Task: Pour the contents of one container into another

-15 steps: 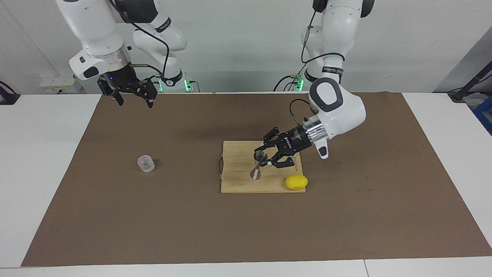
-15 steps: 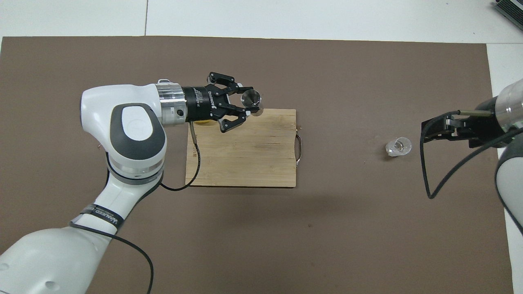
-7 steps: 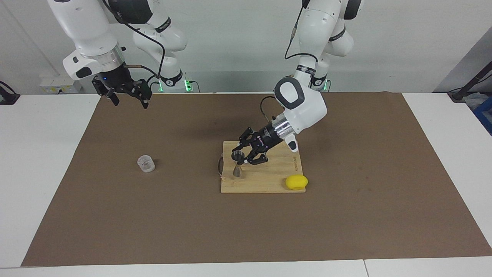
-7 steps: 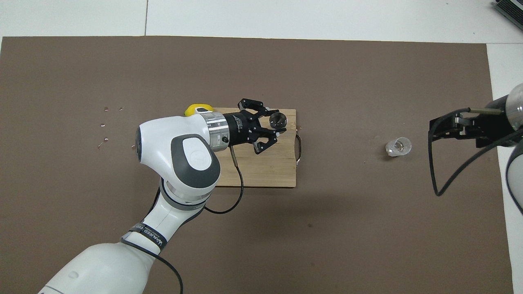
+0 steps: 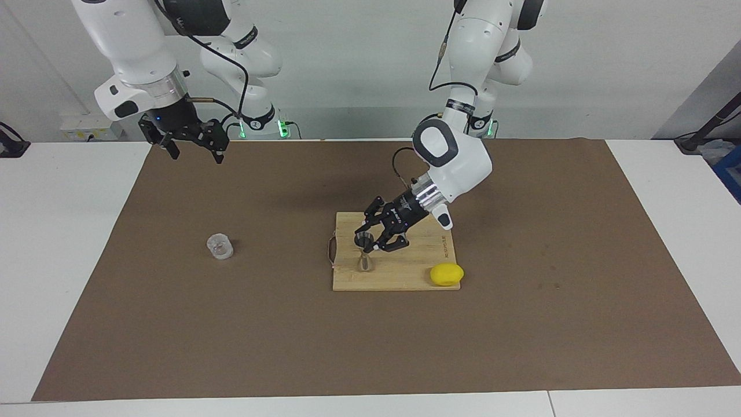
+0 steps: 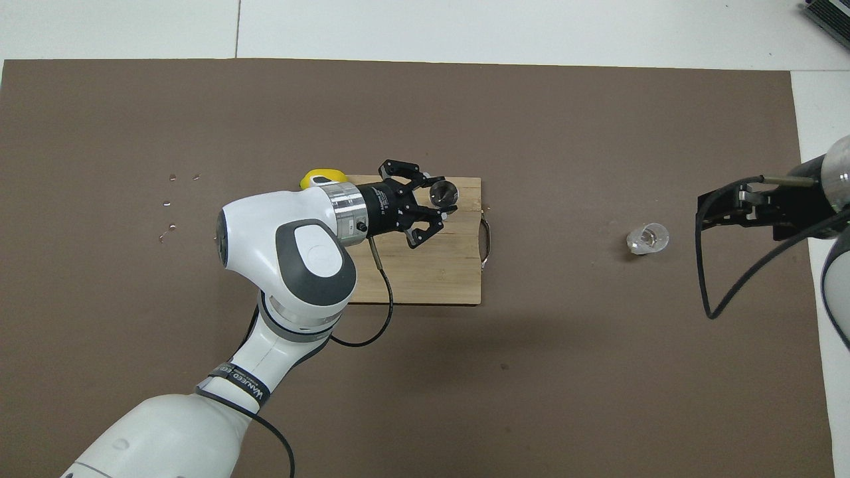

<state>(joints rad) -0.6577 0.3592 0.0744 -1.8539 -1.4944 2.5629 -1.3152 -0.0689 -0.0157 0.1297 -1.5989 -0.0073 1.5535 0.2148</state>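
The steel hourglass jigger (image 5: pixel 363 250) is on or just above the wooden cutting board (image 5: pixel 405 272), near the board's handle end. My left gripper (image 5: pixel 370 240) is shut on the jigger's upper part. From overhead the jigger's open cup (image 6: pixel 443 192) shows between the fingers of the left gripper (image 6: pixel 438 197). The clear glass tumbler (image 5: pixel 220 246) stands alone on the brown mat toward the right arm's end, also seen from overhead (image 6: pixel 647 238). My right gripper (image 5: pixel 194 148) waits open and empty in the air over the mat, apart from the tumbler.
A yellow lemon (image 5: pixel 446 274) lies on the board's corner toward the left arm's end. The board's metal handle (image 6: pixel 486 243) points toward the tumbler. A few small drops (image 6: pixel 171 199) lie on the mat (image 5: pixel 231 324) toward the left arm's end.
My left gripper carried the jigger along the board toward its handle end, then shifted slightly back and lower. The right gripper moved a little at first and has since held still.
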